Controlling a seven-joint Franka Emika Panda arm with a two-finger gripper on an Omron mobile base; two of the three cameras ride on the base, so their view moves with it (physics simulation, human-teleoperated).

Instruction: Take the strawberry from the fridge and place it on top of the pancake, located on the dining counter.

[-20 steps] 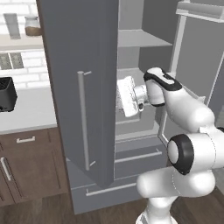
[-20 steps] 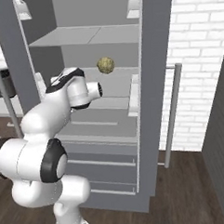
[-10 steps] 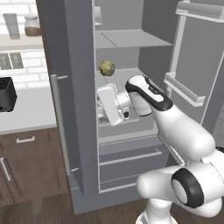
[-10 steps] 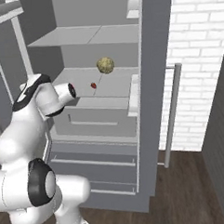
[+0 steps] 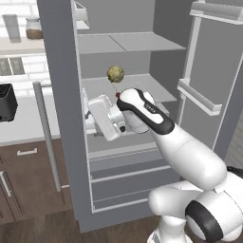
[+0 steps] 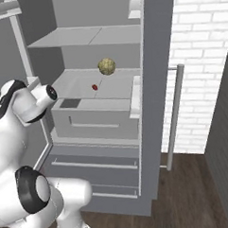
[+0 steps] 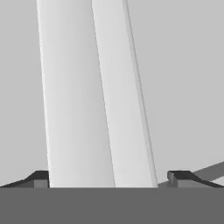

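The strawberry [image 6: 94,87] sits on the fridge [image 6: 153,109] shelf, just below the lumpy ball [image 6: 106,66]; it's too tiny to tell which way it points. The pincer [image 7: 109,177] has its fingertips [image 7: 40,177] wide apart, gripping nothing.

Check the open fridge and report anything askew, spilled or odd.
Nothing stands out. The fridge shelves sit level; the strawberry and a lumpy yellow-green ball rest apart on the middle shelf, with no spill. The gripper is open.

base views flank fridge [image 5: 66,118], hand view close
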